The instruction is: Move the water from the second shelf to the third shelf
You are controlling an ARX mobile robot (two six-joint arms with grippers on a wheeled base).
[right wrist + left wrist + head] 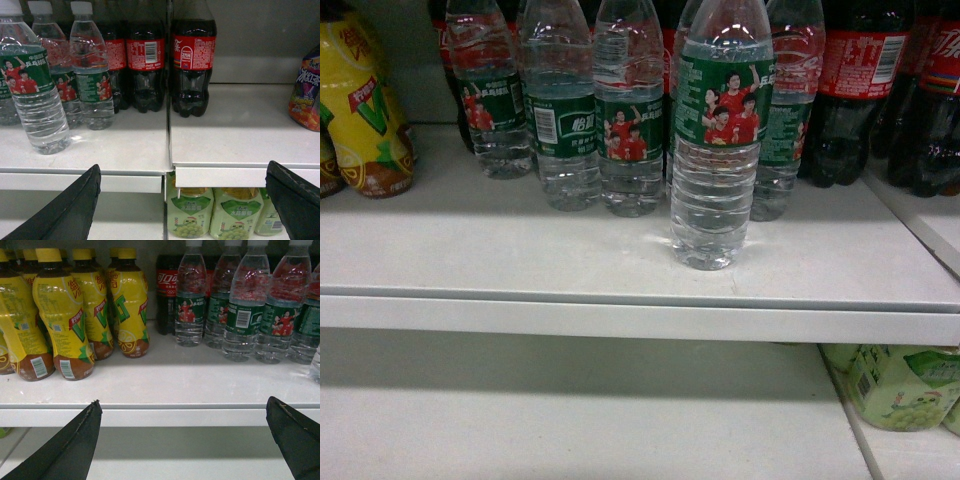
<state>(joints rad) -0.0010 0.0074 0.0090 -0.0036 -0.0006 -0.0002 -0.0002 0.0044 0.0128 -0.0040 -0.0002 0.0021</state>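
Observation:
One water bottle (720, 140), clear and ribbed with a green label of people in red shirts, stands alone near the front of the white shelf (520, 250). More water bottles (625, 120) line up behind it. The right wrist view has this front bottle (35, 95) at upper left, left of and above my right gripper (183, 166), which is open and empty before the shelf edge. My left gripper (184, 401) is also open and empty, level with the shelf's front lip (175, 416), with the row of water bottles (240, 315) up to its right. Neither gripper shows in the head view.
Yellow drink bottles (65, 320) stand at the shelf's left. Dark cola bottles (192, 65) stand right of the water. A purple packet (306, 95) sits far right. The lower shelf (570, 420) holds pale green grape-drink bottles (190, 215) at the right.

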